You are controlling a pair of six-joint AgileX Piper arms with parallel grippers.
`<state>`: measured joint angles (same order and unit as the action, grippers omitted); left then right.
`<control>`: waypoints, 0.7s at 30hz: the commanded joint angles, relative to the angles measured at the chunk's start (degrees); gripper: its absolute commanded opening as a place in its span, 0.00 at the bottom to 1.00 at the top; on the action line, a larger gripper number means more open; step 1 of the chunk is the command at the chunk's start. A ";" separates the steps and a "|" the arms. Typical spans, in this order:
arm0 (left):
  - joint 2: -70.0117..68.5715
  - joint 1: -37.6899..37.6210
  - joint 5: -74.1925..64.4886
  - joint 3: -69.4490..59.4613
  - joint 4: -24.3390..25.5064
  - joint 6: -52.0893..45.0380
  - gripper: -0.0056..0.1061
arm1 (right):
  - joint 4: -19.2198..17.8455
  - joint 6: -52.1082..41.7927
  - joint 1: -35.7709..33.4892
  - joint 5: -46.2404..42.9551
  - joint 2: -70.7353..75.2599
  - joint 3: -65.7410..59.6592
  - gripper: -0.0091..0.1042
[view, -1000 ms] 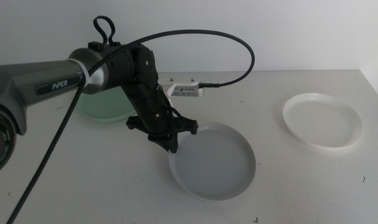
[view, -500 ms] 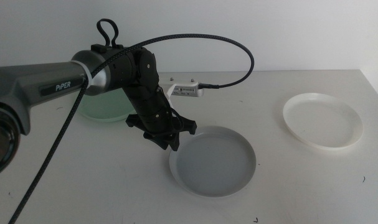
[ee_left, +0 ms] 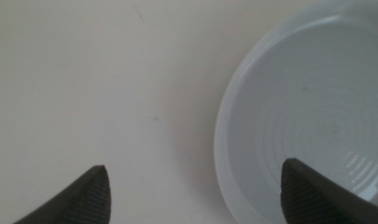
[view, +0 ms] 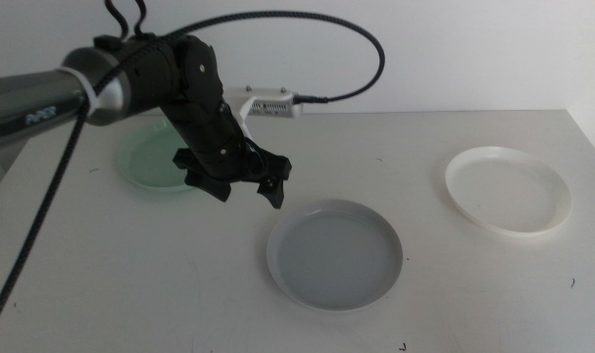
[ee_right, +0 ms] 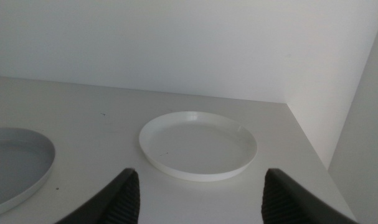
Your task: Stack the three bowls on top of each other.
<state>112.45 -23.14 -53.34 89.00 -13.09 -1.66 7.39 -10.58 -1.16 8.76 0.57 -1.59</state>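
The grey-blue bowl (view: 334, 253) lies flat on the table at the middle front. The mint green bowl (view: 152, 160) sits at the back left, partly hidden by the left arm. The white bowl (view: 508, 189) sits at the right. My left gripper (view: 240, 191) hangs open and empty above the table, just left of and behind the grey-blue bowl, apart from it. In the left wrist view its jaws are spread wide (ee_left: 195, 186), with the grey-blue bowl (ee_left: 301, 112) under one jaw. My right gripper (ee_right: 198, 193) is open and empty, out of the middle view, facing the white bowl (ee_right: 198, 145).
The left arm's black braided cable (view: 366, 59) loops above the table's back. A small white wrist camera (view: 270, 102) juts from the arm. The white wall stands behind the table. The grey-blue bowl's edge (ee_right: 14, 165) also shows in the right wrist view.
My left gripper let go of the grey-blue bowl's rim, opened, and moved up and back to the left. The bowl now lies flat on the table. The mint green bowl shows more.
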 commanded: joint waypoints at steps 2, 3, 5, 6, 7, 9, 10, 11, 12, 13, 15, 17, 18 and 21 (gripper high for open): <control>-7.93 0.93 0.41 1.74 0.44 0.30 0.99 | -0.53 -0.49 0.41 -4.07 1.54 0.31 0.52; -8.95 0.98 0.40 1.74 1.21 0.49 0.99 | -0.53 -0.49 0.41 -4.07 1.54 0.31 0.52; -11.51 1.57 0.22 1.74 3.33 1.24 0.99 | -0.48 -0.48 0.41 -4.07 1.54 0.31 0.52; -12.77 1.57 0.13 1.74 4.43 2.02 0.99 | -0.48 -0.48 0.41 -4.07 1.54 0.31 0.52; -14.02 1.95 -0.06 1.74 6.08 2.82 0.99 | -0.48 -0.48 0.41 -4.07 1.54 0.31 0.52; -16.33 2.52 -0.38 1.74 9.34 4.64 0.99 | -0.48 -0.48 0.41 -4.02 1.54 0.31 0.52; -17.66 3.01 -0.62 1.74 10.82 5.69 0.99 | -0.48 -0.48 0.41 -4.02 1.54 0.31 0.52; -18.97 3.44 -0.77 1.74 12.25 6.84 0.99 | -0.48 -0.48 0.41 -4.02 1.54 0.31 0.52; -20.00 3.92 -1.01 1.74 13.09 7.76 0.99 | -0.48 -0.48 0.41 -4.02 1.54 0.31 0.52; -21.29 4.55 -1.44 1.74 14.38 8.91 0.99 | -0.48 -0.48 0.41 -4.02 1.54 0.31 0.52; -23.62 5.67 -2.41 1.74 16.30 10.86 0.99 | -0.48 -0.48 0.41 -4.02 1.54 0.31 0.52; -25.37 7.40 -3.48 1.74 18.19 11.06 0.99 | -0.48 -0.48 0.41 -4.02 1.54 0.31 0.52; -25.81 8.25 -3.87 1.99 18.77 11.06 0.99 | -0.48 -0.48 0.41 -4.02 1.54 0.31 0.52; -25.66 11.61 -7.30 4.75 18.71 11.01 0.99 | -0.48 -0.48 0.41 -4.02 1.54 0.31 0.52</control>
<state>89.12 -12.99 -61.21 90.89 5.02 8.47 7.39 -10.58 -1.16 8.76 0.57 -1.59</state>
